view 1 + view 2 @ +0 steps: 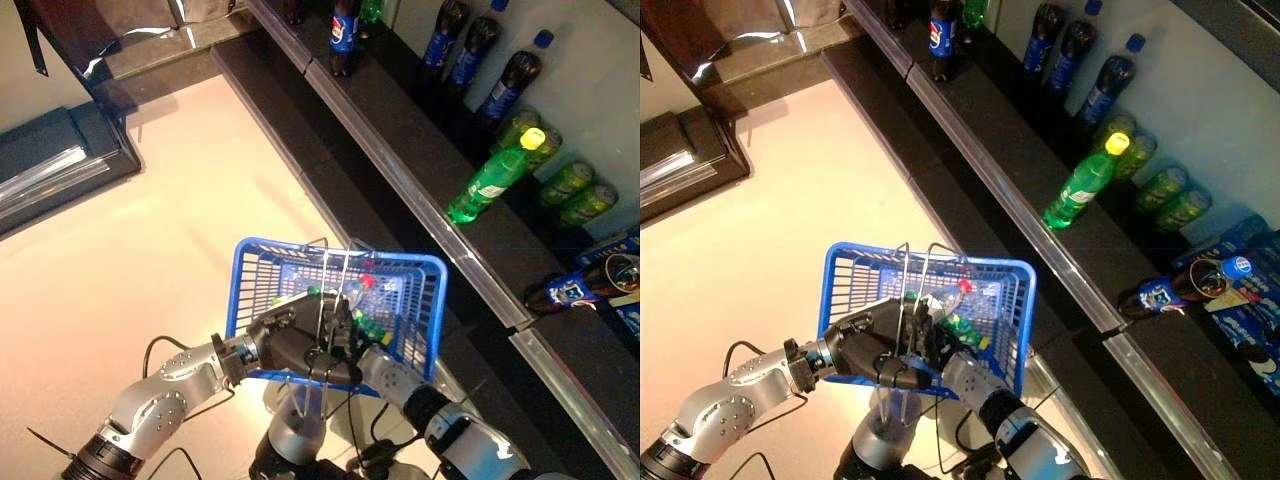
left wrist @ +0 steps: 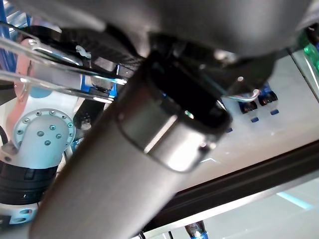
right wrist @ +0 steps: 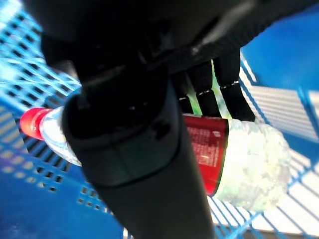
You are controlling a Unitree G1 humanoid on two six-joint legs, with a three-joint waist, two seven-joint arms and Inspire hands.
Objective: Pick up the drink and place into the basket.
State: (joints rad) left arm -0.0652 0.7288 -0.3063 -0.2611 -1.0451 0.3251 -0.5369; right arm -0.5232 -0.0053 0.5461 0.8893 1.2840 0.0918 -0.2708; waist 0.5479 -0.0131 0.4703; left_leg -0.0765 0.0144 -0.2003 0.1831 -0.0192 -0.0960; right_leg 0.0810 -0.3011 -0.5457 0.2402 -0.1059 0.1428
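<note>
My left hand (image 1: 285,348) holds a blue wire basket (image 1: 330,247) in front of me, its fingers curled round the metal handles (image 2: 50,55). My right hand (image 1: 350,335) reaches down inside the basket. In the right wrist view its fingers (image 3: 209,89) and thumb are wrapped round a clear drink bottle (image 3: 244,169) with a red cap and red label, lying just over the basket's floor. The red cap (image 1: 964,285) shows above the hand. Something green (image 1: 962,326) also lies in the basket beside it.
A dark shelf (image 1: 400,170) runs along my right, holding upright cola bottles (image 1: 505,85), green bottles (image 1: 575,190), a standing green bottle with a yellow cap (image 1: 490,180) and a standing cola bottle (image 1: 570,292). A dark cabinet (image 1: 60,160) stands at far left.
</note>
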